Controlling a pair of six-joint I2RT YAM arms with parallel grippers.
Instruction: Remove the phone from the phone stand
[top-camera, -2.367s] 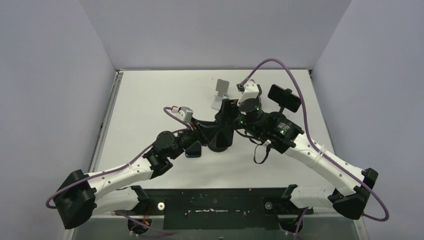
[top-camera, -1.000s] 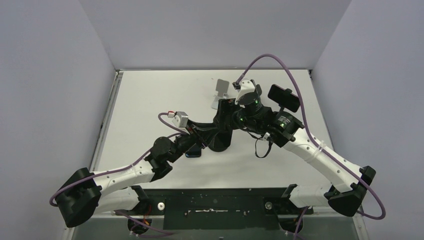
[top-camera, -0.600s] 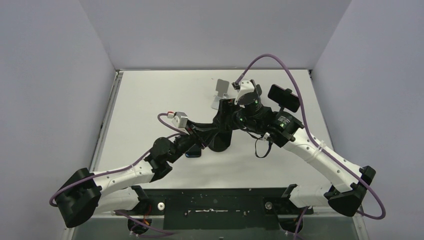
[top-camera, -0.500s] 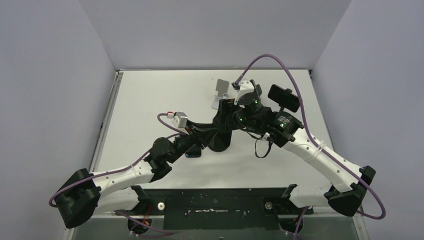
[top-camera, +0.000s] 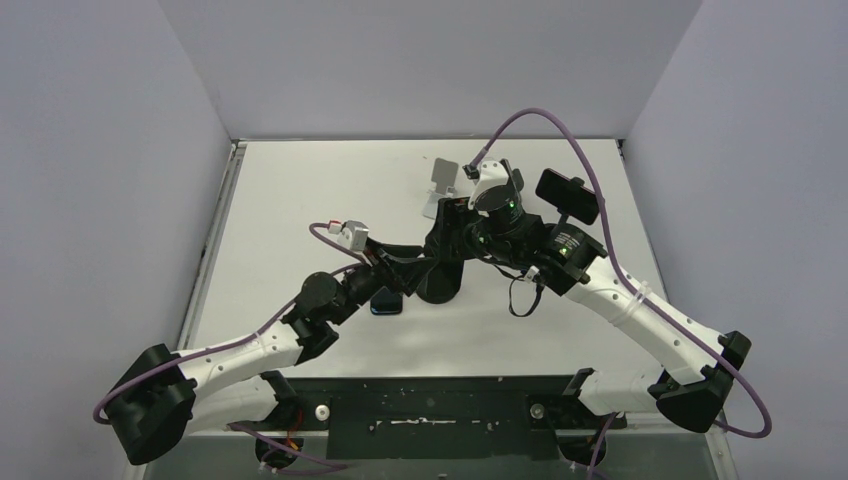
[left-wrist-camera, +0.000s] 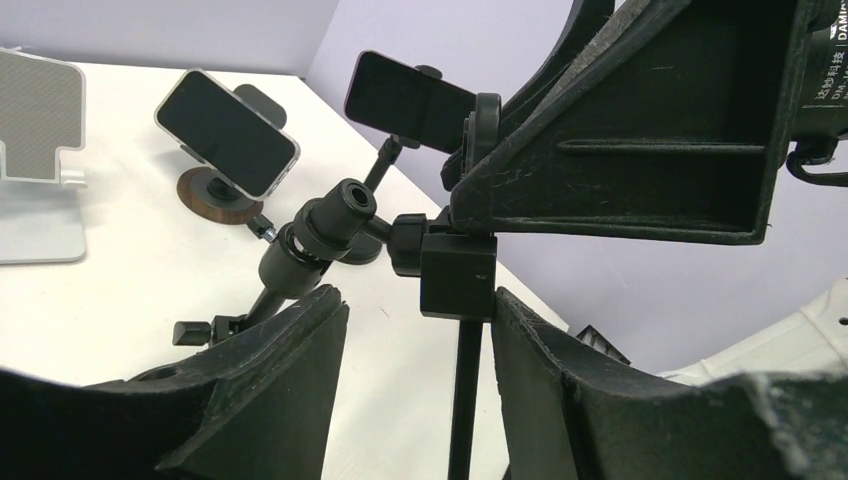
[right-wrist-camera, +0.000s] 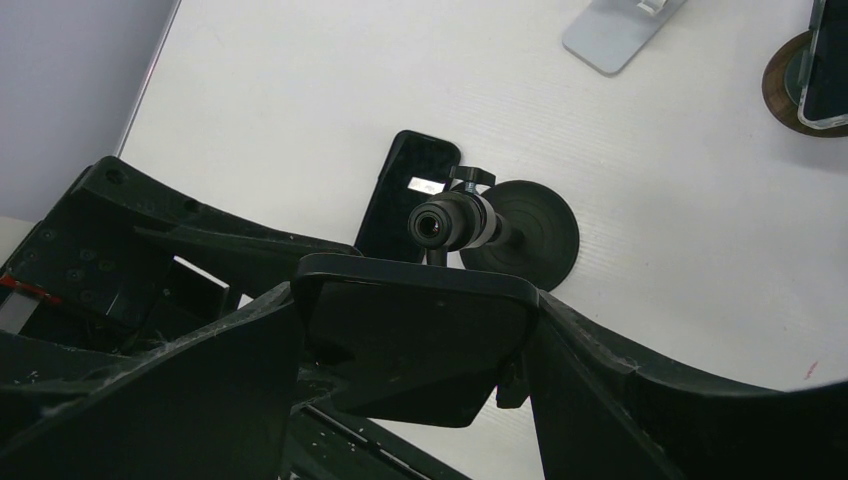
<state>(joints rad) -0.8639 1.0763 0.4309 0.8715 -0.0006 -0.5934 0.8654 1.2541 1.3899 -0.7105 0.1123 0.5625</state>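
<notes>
The black phone stand (top-camera: 440, 287) stands mid-table on a round base (right-wrist-camera: 525, 230). Its thin pole (left-wrist-camera: 465, 400) and square clamp block (left-wrist-camera: 458, 275) sit between the fingers of my left gripper (left-wrist-camera: 415, 300). Those jaws are open, with a clear gap on the left side of the pole. The dark phone (right-wrist-camera: 415, 340) sits at the top of the stand. My right gripper (right-wrist-camera: 417, 305) is shut on it, one finger against each long edge. In the top view both grippers crowd over the stand and hide the phone.
A second phone (right-wrist-camera: 405, 195) lies flat on the table beside the stand's base. A silver stand (top-camera: 440, 185) is at the back. A wooden-base stand with a phone (left-wrist-camera: 225, 135) and another stand holding a black phone (top-camera: 568, 195) are at the back right.
My left gripper's jaws have parted from the stand's pole, and the left arm has drawn slightly back to the left. The right arm and the phone have stayed put.
</notes>
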